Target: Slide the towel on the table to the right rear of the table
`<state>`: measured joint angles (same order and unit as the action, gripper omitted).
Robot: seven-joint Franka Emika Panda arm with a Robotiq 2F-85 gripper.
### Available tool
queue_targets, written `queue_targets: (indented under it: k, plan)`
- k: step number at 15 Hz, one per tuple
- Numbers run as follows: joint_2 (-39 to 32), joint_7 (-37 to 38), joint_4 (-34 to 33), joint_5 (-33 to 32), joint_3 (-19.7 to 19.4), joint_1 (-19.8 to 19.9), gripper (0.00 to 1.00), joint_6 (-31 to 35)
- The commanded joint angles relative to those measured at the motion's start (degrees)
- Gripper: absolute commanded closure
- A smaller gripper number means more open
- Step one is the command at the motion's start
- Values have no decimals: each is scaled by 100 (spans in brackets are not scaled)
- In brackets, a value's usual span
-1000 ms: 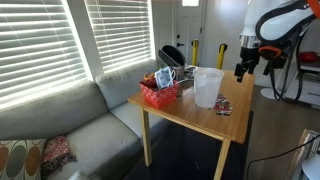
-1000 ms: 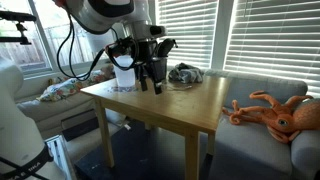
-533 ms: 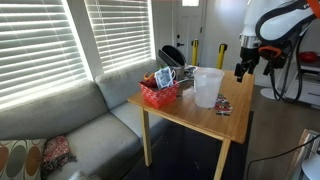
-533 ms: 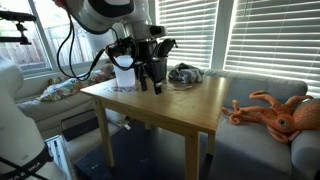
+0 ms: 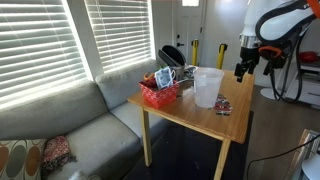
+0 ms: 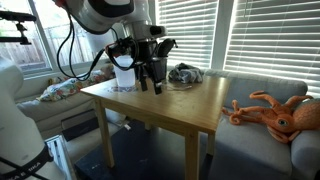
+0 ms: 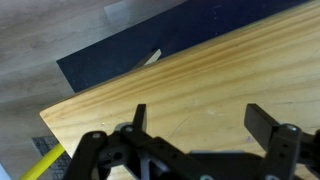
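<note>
2 fingers (image 7: 262, 122) of the hand (image 7: 200, 120) wide apart, gripping nothing, over a corner of the wooden table (image 7: 230, 60)

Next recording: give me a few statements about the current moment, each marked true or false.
1. The hand is open and empty. True.
2. The red basket sits on the floor. False: it stands on the wooden table.
3. An orange octopus plush lies on the grey sofa. True.
4. The hand presses down on the small patterned cloth. False: the wrist view shows only bare wood beneath the hand.
</note>
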<state>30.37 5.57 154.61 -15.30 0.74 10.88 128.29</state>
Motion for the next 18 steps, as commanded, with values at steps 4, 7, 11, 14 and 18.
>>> queue_targets:
  k: [4,7,11,14,18]
  plan:
    - [-298,-320,-659,225,-269,-210,0,98]
    - [-612,-864,-1399,691,-566,-461,0,-165]
    - [-1167,-1776,-2271,1470,-920,-800,0,-281]
    - [-1708,-2519,-2785,2036,-1059,-1026,0,-287]
    - [-2547,-3159,-3438,2191,-954,-1043,0,-83]
